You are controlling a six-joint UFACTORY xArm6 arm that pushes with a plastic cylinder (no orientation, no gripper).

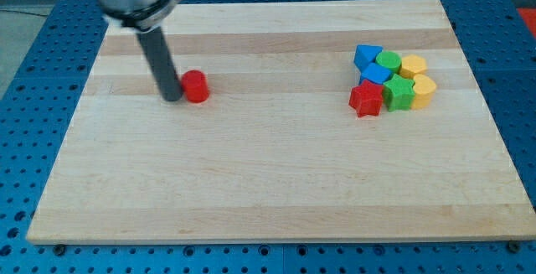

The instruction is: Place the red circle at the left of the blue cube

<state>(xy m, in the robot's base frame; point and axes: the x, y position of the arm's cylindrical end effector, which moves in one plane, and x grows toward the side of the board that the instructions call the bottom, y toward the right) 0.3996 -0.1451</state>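
The red circle (196, 86) lies on the wooden board (268, 173), left of the middle. My tip (172, 97) stands right against its left side. The blue cube (376, 74) sits in a tight cluster at the view's right, far from the red circle. The rod rises from the tip toward the view's top left.
Around the blue cube lie a blue triangular block (364, 56), a green round block (388, 61), a red star (365, 100), a green block (399, 93) and two yellow blocks (413, 65) (424, 90). The board rests on a blue perforated table (25, 64).
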